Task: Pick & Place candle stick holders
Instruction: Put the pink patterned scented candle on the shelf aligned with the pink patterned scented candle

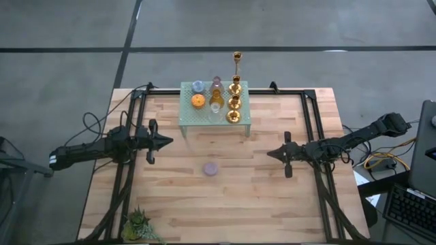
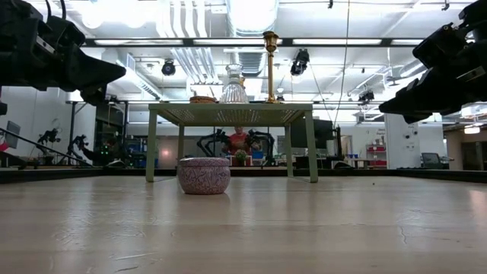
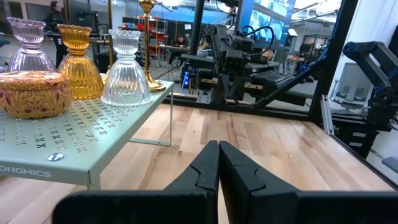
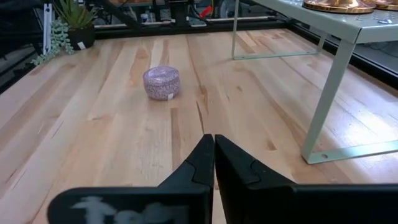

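Both the left end effector and the right end effector are shut and empty, above open desk. Between them, the purple holder sits alone; a shut approach could shove it. Farther back, the crowded stand risks toppling the tall gold candlestick.

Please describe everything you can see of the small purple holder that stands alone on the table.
The purple holder is a squat, round piece with a fine pink-and-purple speckled pattern and a slightly rounded wall. Its material is hard to tell. It stands upright on the bare wooden table, in front of the mint-green stand, not under it. Nothing touches it but the tabletop. It lies about midway between the two arms, apart from both.
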Tool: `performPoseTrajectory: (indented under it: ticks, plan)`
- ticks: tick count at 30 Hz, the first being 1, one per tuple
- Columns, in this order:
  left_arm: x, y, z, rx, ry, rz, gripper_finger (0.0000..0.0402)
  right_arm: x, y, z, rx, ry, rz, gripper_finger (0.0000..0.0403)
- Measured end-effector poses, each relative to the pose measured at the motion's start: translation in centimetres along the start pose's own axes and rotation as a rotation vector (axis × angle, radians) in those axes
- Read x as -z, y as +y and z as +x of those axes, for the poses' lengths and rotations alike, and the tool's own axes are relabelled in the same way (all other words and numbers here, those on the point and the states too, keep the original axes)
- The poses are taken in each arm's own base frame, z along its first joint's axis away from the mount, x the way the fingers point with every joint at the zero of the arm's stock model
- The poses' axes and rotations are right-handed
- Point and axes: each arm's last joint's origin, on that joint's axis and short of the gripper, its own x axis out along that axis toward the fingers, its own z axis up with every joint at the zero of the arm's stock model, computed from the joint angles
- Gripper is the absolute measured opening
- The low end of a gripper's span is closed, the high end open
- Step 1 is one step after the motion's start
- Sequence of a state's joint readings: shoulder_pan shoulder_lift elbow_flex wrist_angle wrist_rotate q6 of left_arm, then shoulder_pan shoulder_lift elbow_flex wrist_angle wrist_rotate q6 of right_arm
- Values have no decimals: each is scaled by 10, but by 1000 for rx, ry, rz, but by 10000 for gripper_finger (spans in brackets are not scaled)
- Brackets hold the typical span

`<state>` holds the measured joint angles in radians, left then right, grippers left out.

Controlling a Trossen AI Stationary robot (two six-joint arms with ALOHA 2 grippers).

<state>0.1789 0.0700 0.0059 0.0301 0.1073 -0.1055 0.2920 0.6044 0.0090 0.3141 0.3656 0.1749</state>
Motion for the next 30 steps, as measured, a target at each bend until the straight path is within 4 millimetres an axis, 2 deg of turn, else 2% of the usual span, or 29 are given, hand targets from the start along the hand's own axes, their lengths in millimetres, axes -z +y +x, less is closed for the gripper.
performPoseTrajectory:
  ticks: [20,23,25,30]
  plan:
    - [0,0,0,0,-2,12,14,0,0,0,0,0,0,8]
    - [-1,0,0,-3,-11,62,14,0,0,0,0,0,0,8]
    - [-6,0,0,-32,-59,84,14,0,0,0,0,0,0,8]
    - [-20,-1,-2,-19,-208,-49,14,0,0,0,-1,0,0,8]
